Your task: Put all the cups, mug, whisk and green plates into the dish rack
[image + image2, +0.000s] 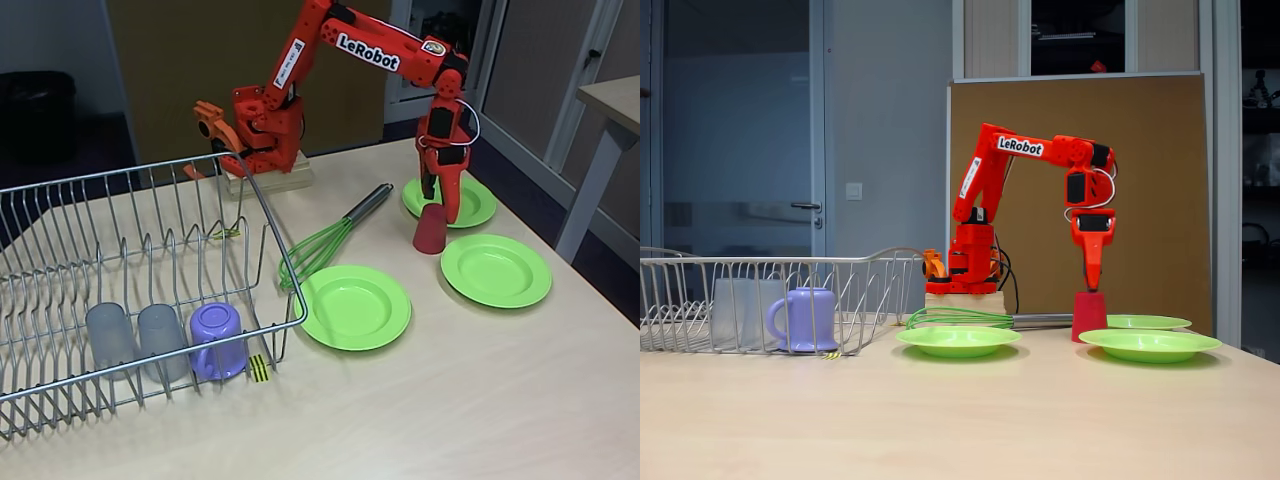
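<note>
Red plastic, the cup (430, 230) stands inverted on the table (480, 400), just beside the rim of the far plate (478, 205) and between it and the right plate (496, 270). The gripper (447, 200) hangs directly above it, fingers pointing straight down, so the cup lies below the fingertips along a vertical axis; the approach is a short descent. In a fixed view the fingertips (1092, 285) reach the cup's top (1089, 313), but contact cannot be confirmed, and how far the jaws are parted cannot be told in either view. Nothing is lifted. The whisk (330, 240) lies to the left in this view, its handle pointing toward the far plate, its loops against the rack (140, 290) edge and near the third plate (355, 305). Inside the rack stand two grey tumblers (135, 340) and the mug (218, 340). Judged from this layout, the red cup, whisk and three plates remain to be racked.
</note>
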{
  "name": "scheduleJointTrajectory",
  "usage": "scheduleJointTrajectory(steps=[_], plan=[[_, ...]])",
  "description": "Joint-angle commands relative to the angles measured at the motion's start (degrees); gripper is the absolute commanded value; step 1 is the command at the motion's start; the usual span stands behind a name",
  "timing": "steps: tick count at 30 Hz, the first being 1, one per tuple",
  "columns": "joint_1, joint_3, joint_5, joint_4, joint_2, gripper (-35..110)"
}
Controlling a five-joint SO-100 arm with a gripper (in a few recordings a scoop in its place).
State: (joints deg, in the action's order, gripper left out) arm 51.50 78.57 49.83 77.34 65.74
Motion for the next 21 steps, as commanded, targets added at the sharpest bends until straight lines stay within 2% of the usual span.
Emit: scheduleJointTrajectory(steps=[1, 15, 21], plan=[[-0.09, -3.87, -1.05, 0.62, -0.97, 40], [-2.29, -0.62, -4.57, -2.29, -1.76, 35], [-3.16, 1.67, -4.92, -3.78, -1.41, 20]])
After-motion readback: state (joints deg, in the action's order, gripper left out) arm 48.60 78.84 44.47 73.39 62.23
